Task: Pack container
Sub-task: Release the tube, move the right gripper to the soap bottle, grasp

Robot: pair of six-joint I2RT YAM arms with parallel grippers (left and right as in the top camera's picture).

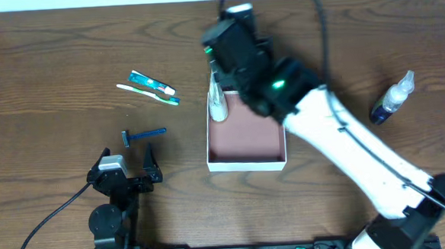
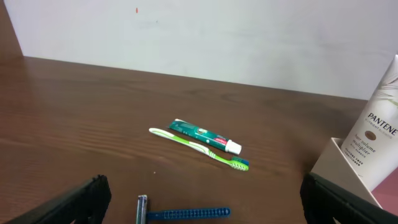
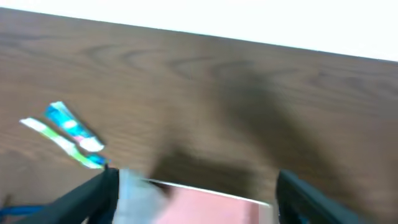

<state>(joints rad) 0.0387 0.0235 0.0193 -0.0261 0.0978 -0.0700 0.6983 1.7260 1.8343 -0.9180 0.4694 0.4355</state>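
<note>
Container (image 1: pixel 247 166): one, square, white walls, pinkish-brown floor. It sits near the middle of the table (image 1: pixel 51 57), ahead and to the right of the left arm's base.

Inside it: one white shampoo tube (image 1: pixel 217 102), tilted against the left wall, with its upper end sticking out past the far rim. The rest of the floor is bare where visible.

Right gripper (image 3: pixel 196 186): over the container's far left corner. Fingers stand well apart with nothing clamped between them. The view is blurred, and the white tube shows just beside one finger.

Left of the container, on the table:
- one toothpaste tube (image 1: pixel 152 83)
- one green toothbrush (image 1: pixel 148 94) just beside the toothpaste
- one blue razor (image 1: pixel 144 135), nearer the left arm

Far right: one spray bottle (image 1: pixel 393 100), well apart from the container.

Left gripper (image 1: pixel 127 158): near the table's front edge, just in front of the razor. Fingers are spread wide and it holds nothing.
</note>
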